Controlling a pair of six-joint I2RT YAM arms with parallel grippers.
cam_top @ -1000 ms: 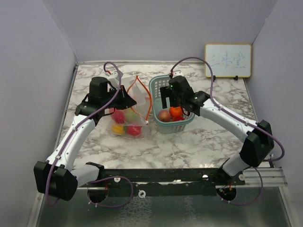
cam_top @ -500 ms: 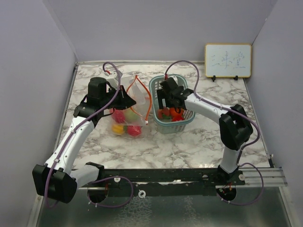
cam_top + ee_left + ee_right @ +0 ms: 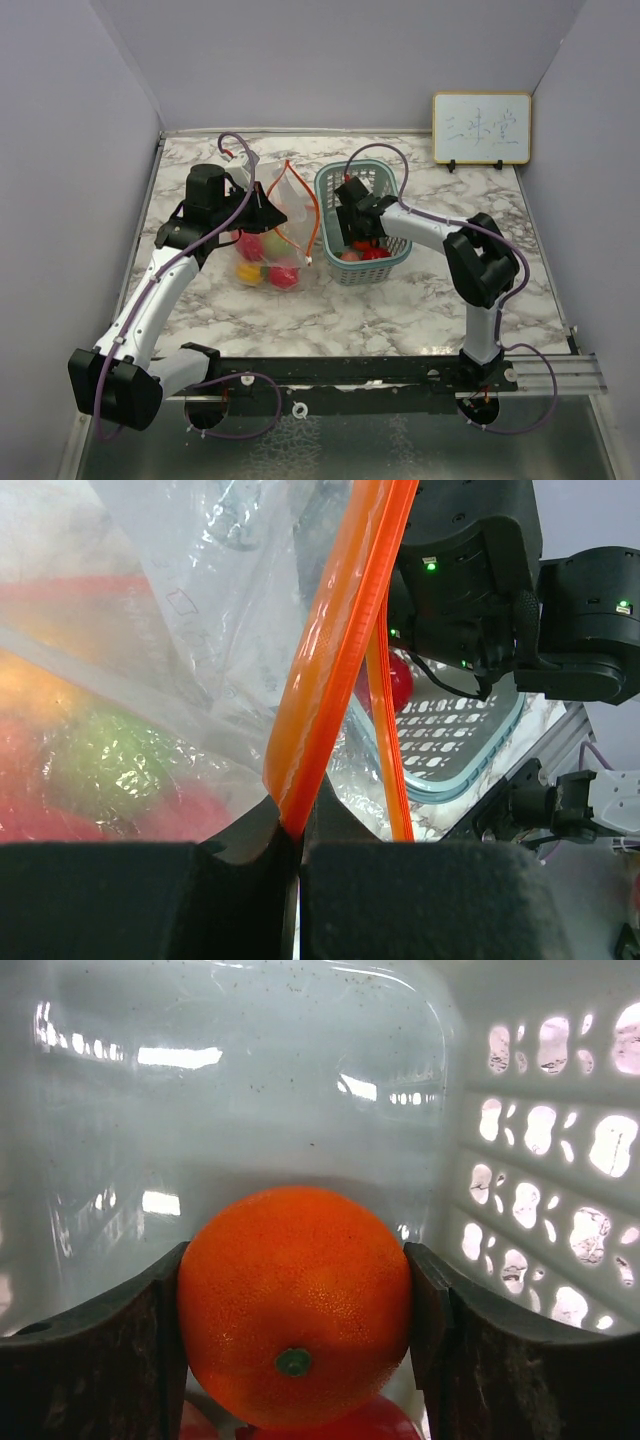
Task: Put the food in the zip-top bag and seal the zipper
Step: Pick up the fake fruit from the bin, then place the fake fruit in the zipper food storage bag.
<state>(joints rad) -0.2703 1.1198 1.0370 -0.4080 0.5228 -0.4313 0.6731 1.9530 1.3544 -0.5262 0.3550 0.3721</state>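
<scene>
the orange fruit (image 3: 295, 1305) is sitting low inside the teal basket (image 3: 540, 1160), beside a red fruit (image 3: 330, 1430), and the right gripper (image 3: 296, 1280) is pressing its two fingers against both sides of it. other food (image 3: 266, 258) is lying in the zip-top bag (image 3: 285, 225), just beside the basket. the left gripper (image 3: 297, 865) is pinching the zipper (image 3: 335, 660) and holding the mouth up. i am thinking the round glossy fruit may be slipping out during the lift. it may also be knocking the strip out of the closed fingers, so that the mouth is collapsing.
</scene>
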